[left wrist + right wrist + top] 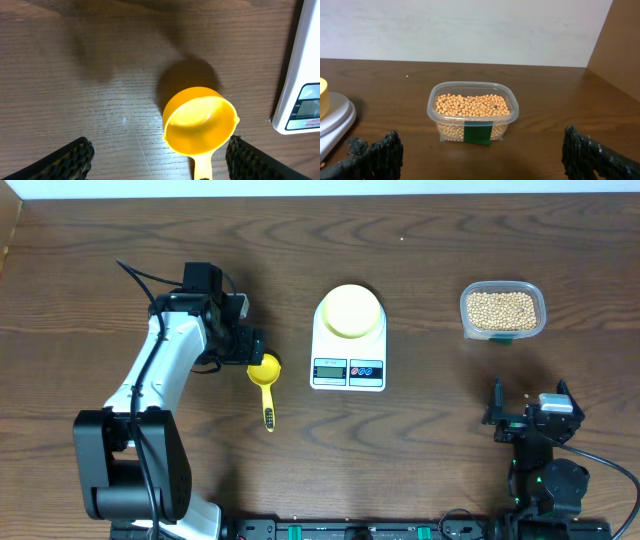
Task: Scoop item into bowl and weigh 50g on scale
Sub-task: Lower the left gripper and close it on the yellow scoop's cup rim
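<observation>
Tan beans fill a clear plastic tub at the back right; the right wrist view shows the beans too. The pale yellow-green bowl sits on the white scale at the table's middle. A yellow scoop lies left of the scale, cup up, empty. My left gripper is open just above the scoop's cup, its fingers a little to one side of it and not touching. My right gripper is open and empty at the front right, facing the tub.
The scale's edge and display show at the right of the left wrist view. A wall runs behind the table's far edge in the right wrist view. Bare wood lies between the scale and the tub.
</observation>
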